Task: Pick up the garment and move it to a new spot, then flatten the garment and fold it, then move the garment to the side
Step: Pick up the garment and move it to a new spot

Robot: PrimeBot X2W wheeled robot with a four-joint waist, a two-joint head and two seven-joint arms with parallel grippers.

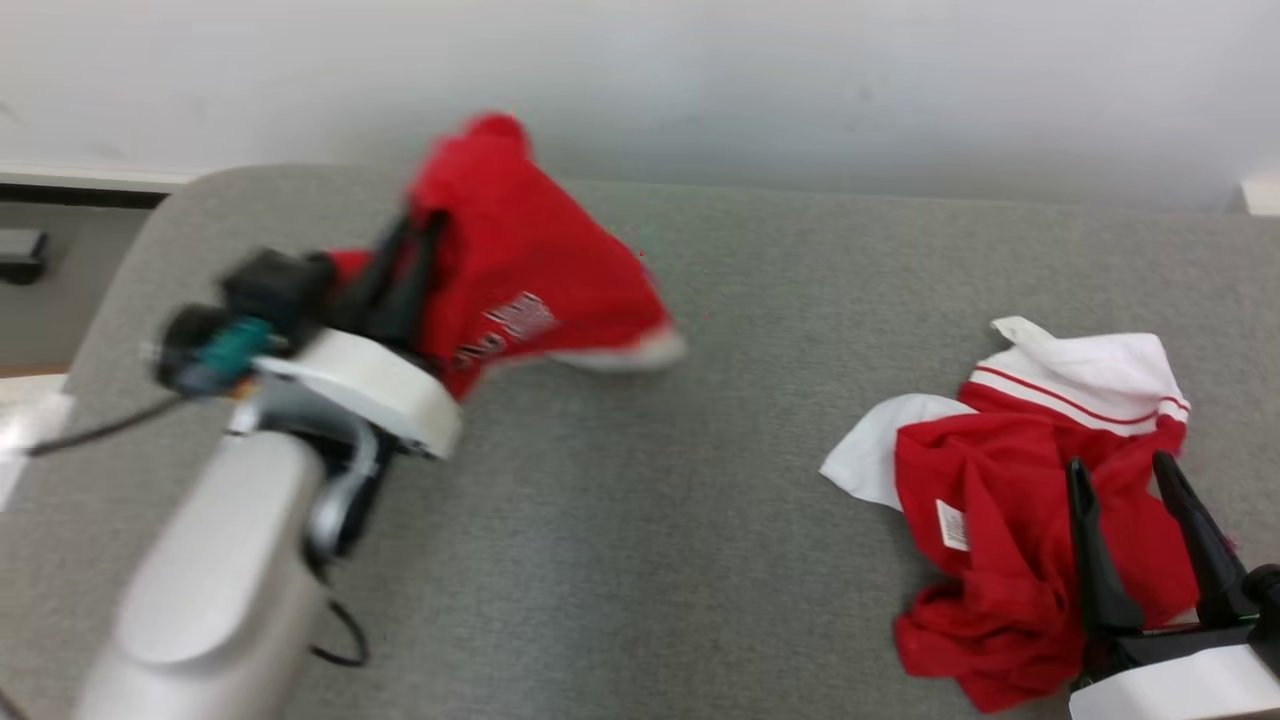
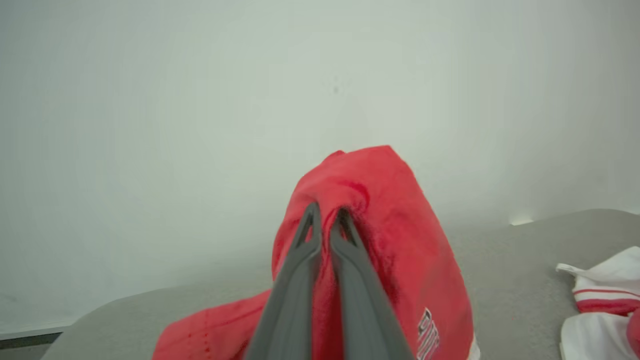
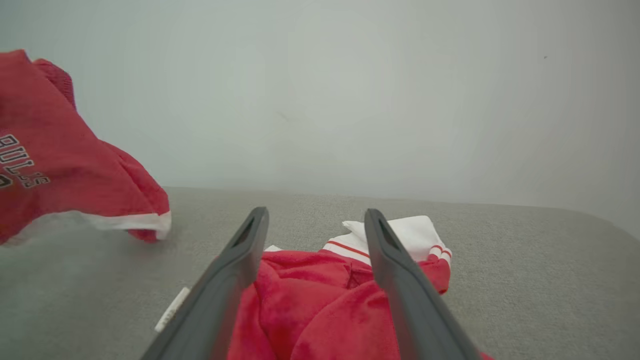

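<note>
Red cloth is bunched in the left gripper (image 1: 418,232). In the left wrist view its fingers (image 2: 305,250) are pressed nearly together, with a fold of the red garment (image 2: 395,225) pinched between the tips. The grip sits near the top of the bundle.

- The red garment (image 1: 540,250) hangs from that grip at the far left of the grey fabric-covered table (image 1: 650,520), close to the pale wall (image 1: 800,80).
- It drapes down and to the right. The white hem band (image 1: 630,350) is lowest, and I can't tell whether it touches the table or hangs just above it.
- White lettering (image 1: 510,325) shows on the front and reads "BULLS" in the right wrist view (image 3: 17,160).
- The left arm and garment are blurred in the head view.

The right gripper (image 1: 1120,465) has its fingers spread wide with nothing between them. It hovers over a second garment (image 1: 1000,500), red and white and crumpled in a heap at the right of the table.

- White sleeve or collar parts with thin red stripes lie at the far end of the heap.
- A small white label (image 1: 952,523) shows on the near left side of the heap.
- In the right wrist view both fingers (image 3: 230,280) frame the heap (image 3: 310,300). I can't tell from this angle whether they touch the cloth.

The two garments are well apart, with bare grey surface between them. A dark cable (image 1: 100,430) trails from the left wrist off the table's left edge.
</note>
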